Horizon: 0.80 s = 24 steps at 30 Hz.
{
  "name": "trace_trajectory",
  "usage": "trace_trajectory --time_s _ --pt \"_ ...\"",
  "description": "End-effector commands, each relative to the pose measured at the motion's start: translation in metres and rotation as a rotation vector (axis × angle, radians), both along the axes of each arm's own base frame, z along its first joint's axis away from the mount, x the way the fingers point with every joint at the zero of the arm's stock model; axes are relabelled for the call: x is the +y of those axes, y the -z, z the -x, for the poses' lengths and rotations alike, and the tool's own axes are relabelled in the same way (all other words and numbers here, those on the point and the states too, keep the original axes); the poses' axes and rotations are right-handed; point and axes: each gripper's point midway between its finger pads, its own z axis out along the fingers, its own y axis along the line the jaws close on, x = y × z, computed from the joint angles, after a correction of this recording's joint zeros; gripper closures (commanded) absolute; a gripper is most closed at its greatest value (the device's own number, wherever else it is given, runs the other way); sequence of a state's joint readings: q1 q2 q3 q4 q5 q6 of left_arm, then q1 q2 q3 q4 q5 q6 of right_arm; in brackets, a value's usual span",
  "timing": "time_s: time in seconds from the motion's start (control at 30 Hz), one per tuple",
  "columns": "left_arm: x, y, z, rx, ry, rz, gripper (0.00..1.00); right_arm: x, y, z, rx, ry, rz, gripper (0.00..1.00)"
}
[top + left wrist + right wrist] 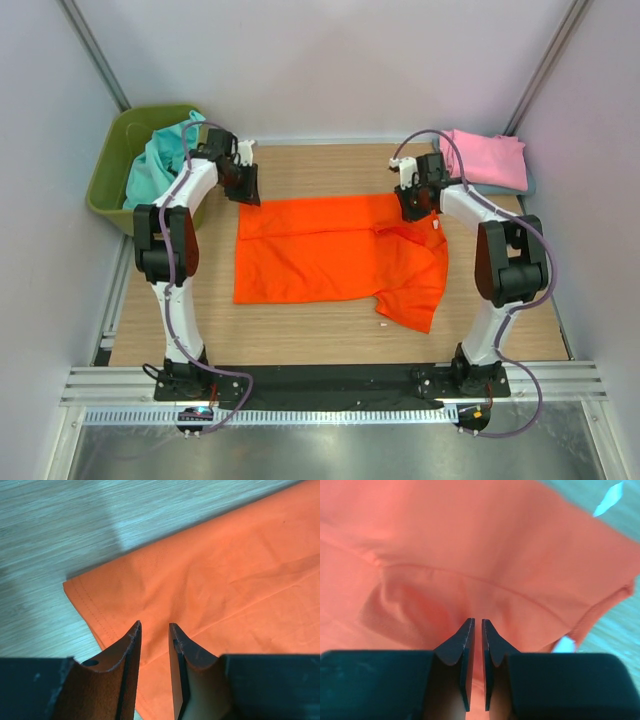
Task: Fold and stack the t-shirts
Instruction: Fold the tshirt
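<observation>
An orange t-shirt (330, 255) lies spread across the middle of a wooden tabletop (320, 165), its body mostly flat and one sleeve trailing toward the near right. The left tool (247, 187) sits over the shirt's far left corner. In the left wrist view its two fingers stand a small way apart (155, 625), with nothing between them, and the orange t-shirt (225, 570) lies flat below, its stitched corner against the pale tabletop (50, 530). The right tool (415, 208) is just above the far right part of the shirt. In the right wrist view its fingers are drawn together to a thin slit (478, 620), empty above the orange t-shirt (470, 540), and creases in the cloth run toward the tips. A pink t-shirt (487, 158) lies folded at the far right corner of the tabletop. At the far left stands an olive-green plastic bin (105, 190), with teal t-shirts (150, 170) heaped inside it.
</observation>
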<state>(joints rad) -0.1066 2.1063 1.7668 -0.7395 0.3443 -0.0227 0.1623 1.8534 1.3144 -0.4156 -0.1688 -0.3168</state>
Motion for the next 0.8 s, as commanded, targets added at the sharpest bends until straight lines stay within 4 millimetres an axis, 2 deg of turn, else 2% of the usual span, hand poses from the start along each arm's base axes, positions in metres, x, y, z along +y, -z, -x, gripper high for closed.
trace_trajectory --time_s 0.0,0.03,0.07,0.1,0.17,0.2,0.23,0.3,0.37,0.43,0.47,0.5,0.57,0.6,0.77 --pt "-0.005 -0.016 -0.004 -0.030 0.011 0.016 0.70 0.015 -0.016 0.028 0.004 -0.047 -0.013 0.84" --pt "-0.005 -0.017 -0.004 -0.033 0.013 0.015 0.70 0.030 -0.015 0.045 0.036 -0.095 -0.022 0.84" --pt "-0.005 -0.017 -0.004 -0.033 0.012 0.015 0.70 0.035 -0.016 0.056 0.046 -0.112 -0.024 0.84" --pt "-0.005 -0.020 -0.005 -0.040 0.010 0.016 0.70 0.037 -0.017 0.071 0.057 -0.120 -0.031 0.84" --pt "-0.006 -0.019 -0.004 -0.038 0.011 0.018 0.70 0.046 -0.019 0.087 0.076 -0.129 -0.065 0.84" --pt "-0.006 -0.018 -0.004 -0.035 0.010 0.018 0.70 0.046 -0.012 0.098 0.099 -0.127 -0.065 0.84" --pt "-0.005 -0.018 -0.004 -0.036 0.009 0.020 0.70 0.045 -0.016 0.099 0.078 -0.124 -0.070 0.84" --pt "-0.006 -0.016 -0.004 -0.028 0.010 0.021 0.70 0.041 -0.011 0.104 0.080 -0.116 -0.057 0.84" --pt "-0.006 -0.015 -0.005 -0.027 0.007 0.021 0.70 0.033 -0.014 0.098 0.049 -0.098 -0.030 0.84" --pt "-0.006 -0.013 -0.006 -0.023 0.010 0.020 0.70 0.026 -0.026 0.081 0.001 -0.067 -0.038 0.84" --pt "-0.005 -0.013 -0.008 -0.025 0.007 0.018 0.69 0.017 -0.026 0.072 0.000 -0.036 -0.048 0.84" --pt "-0.006 -0.013 -0.008 -0.023 0.007 0.018 0.69 0.013 -0.040 0.056 -0.038 -0.013 -0.062 0.84" --pt "-0.007 -0.009 -0.008 -0.013 0.007 0.021 0.70 0.006 -0.039 0.038 -0.047 0.015 -0.063 0.84" --pt "-0.008 -0.006 -0.007 0.002 0.008 0.030 0.69 0.001 -0.047 0.024 -0.072 0.029 -0.065 0.84" --pt "-0.010 0.016 0.004 0.088 0.012 0.038 0.70 0.000 -0.042 -0.007 -0.089 0.027 -0.058 0.84"
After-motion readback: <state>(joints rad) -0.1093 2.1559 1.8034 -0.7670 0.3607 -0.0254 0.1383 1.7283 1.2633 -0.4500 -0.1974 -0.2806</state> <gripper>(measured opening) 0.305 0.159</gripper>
